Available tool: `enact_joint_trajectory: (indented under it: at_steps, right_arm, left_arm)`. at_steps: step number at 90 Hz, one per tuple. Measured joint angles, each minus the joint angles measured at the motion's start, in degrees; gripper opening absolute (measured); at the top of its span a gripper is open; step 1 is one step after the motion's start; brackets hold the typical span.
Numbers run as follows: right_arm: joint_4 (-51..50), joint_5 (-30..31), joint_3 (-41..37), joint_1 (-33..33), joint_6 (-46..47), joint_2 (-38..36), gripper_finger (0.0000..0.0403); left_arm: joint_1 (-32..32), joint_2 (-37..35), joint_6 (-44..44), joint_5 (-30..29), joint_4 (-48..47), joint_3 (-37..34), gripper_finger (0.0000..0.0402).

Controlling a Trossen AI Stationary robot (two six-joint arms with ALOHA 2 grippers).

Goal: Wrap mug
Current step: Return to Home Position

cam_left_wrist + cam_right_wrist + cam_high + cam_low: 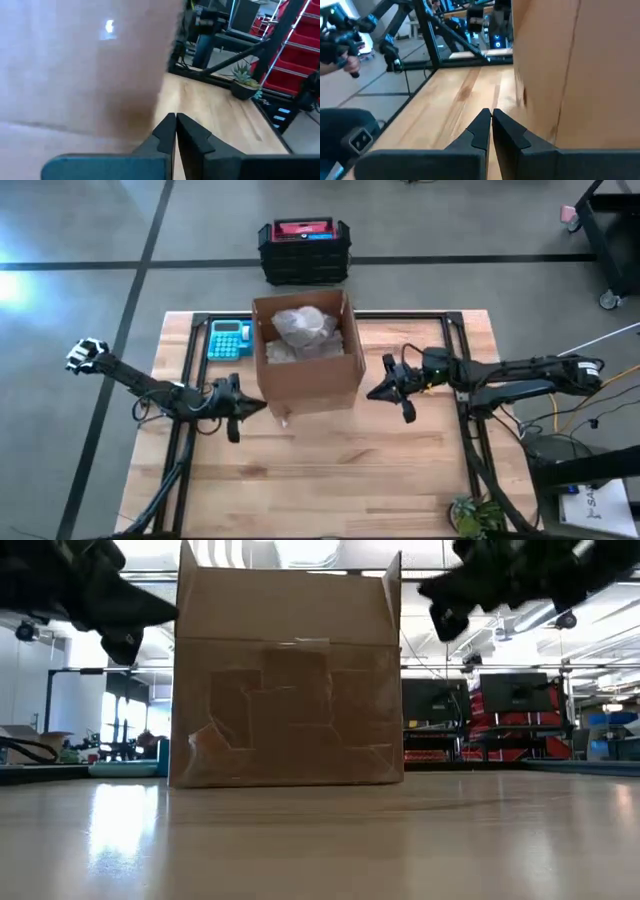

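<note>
The cardboard box [305,375] stands open-topped at the middle of the desk's [330,470] back edge, the edge toward the black-and-red crate [303,250] on the floor. The wrapped mug [305,328] lies inside the box as a pale bundle of bubble wrap. The mug itself cannot be made out through the wrap. In the low view the box's front wall [288,710] rises square from the wood, with its flaps upright.

The left end effector [258,406] hangs above the desk just beside the box's front-left corner, pointing at it. In its wrist view the two dark fingers [165,132] are clenched tip to tip with nothing between them, and the box wall fills the space ahead.

The right end effector [373,392] hovers on the other side, near the box's right wall and clear of it. Its fingers [481,125] are likewise pressed together and empty, with the box side close by.

A teal calculator [230,338] lies by the back edge, just left of the box. A small potted plant [475,515] sits at the front-right corner.
</note>
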Motion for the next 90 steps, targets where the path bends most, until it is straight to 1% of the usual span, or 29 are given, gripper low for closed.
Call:
enact_joint_trajectory:
  at_steps: [10,18,23,31,43,57,66,82,90]
  right_arm:
    - [6.3,0.1,-4.7,-0.3,2.2,-0.8,0.0001]
    - [6.5,0.4,-7.5,-0.8,3.1,-3.2,0.0003]
    - [6.3,2.0,-9.4,-1.2,4.6,-5.1,0.0003]
    - [6.1,5.3,-12.8,-1.3,6.0,-9.0,0.0001]
    - [6.0,10.9,-17.8,-1.3,8.7,-15.7,0.0002]
    - [5.7,11.4,-22.0,-1.3,10.5,-22.8,0.0002]
    - [1.6,14.0,-22.4,-1.3,10.5,-26.6,0.0001]
    - [-6.8,24.1,-22.4,-1.3,9.9,-32.2,0.0004]
    - [-9.0,25.0,-22.4,-1.3,8.0,-34.3,0.0002]
  left_arm:
    - [0.1,-3.6,0.8,-0.7,-0.1,-2.8,0.0]
    - [0.1,-6.1,0.7,-2.1,-0.8,-4.8,0.0]
    - [0.1,-7.4,0.7,-3.4,-1.1,-5.6,0.0]
    - [0.2,-9.5,1.1,-4.9,-1.6,-7.0,0.0]
    - [0.3,-12.0,1.4,-5.0,-2.2,-8.2,0.0]
    - [0.6,-14.2,2.1,-5.2,-4.2,-8.2,0.0]
    - [0.8,-15.5,2.1,-5.3,-5.0,-8.2,0.0]
    - [0.9,-17.1,1.4,-5.4,-6.7,-8.2,0.0]
    - [0.9,-17.6,0.8,-5.4,-8.2,-8.3,0.0]
